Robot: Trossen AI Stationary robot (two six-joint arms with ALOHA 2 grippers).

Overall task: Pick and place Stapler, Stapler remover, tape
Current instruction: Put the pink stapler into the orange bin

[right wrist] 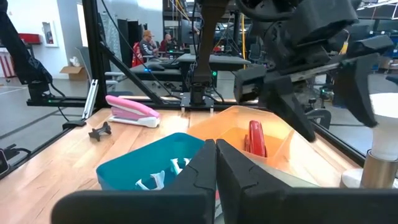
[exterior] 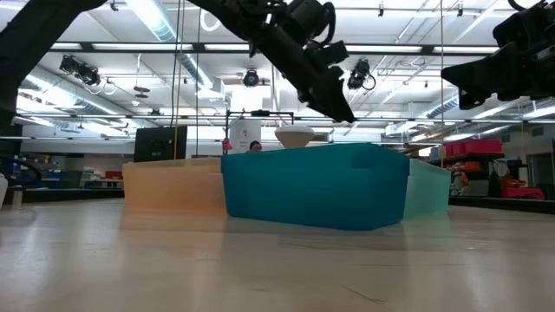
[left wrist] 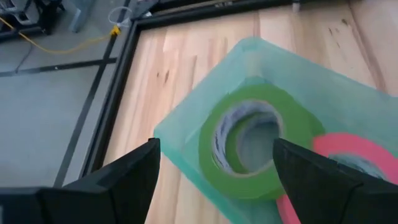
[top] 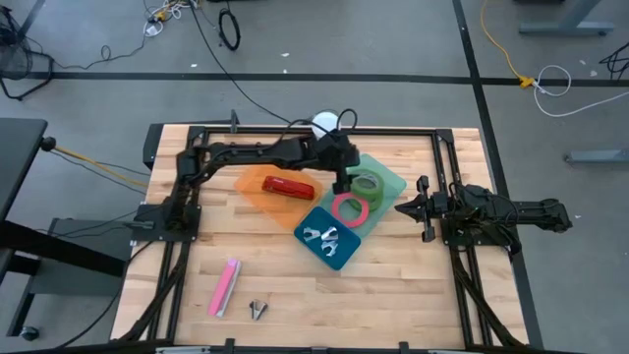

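Note:
A green tape roll (top: pixel 367 184) lies flat in the green tray (top: pixel 391 177); it also shows in the left wrist view (left wrist: pixel 255 143). A pink tape roll (top: pixel 349 208) rests beside it, inside the green tray. My left gripper (left wrist: pixel 216 149) is open above the green roll, its fingers either side of it and apart from it. A red stapler (top: pixel 288 187) lies in the orange tray (top: pixel 257 192). Staple removers (top: pixel 324 236) lie in the blue tray (top: pixel 344 251). My right gripper (top: pixel 401 208) is shut and empty, right of the trays.
A pink stapler (top: pixel 226 287) and a dark staple remover (top: pixel 258 310) lie on the bare wood at the near left. A white object (top: pixel 324 123) stands at the table's far edge. Black frame rails (top: pixel 177 265) run along the table's sides.

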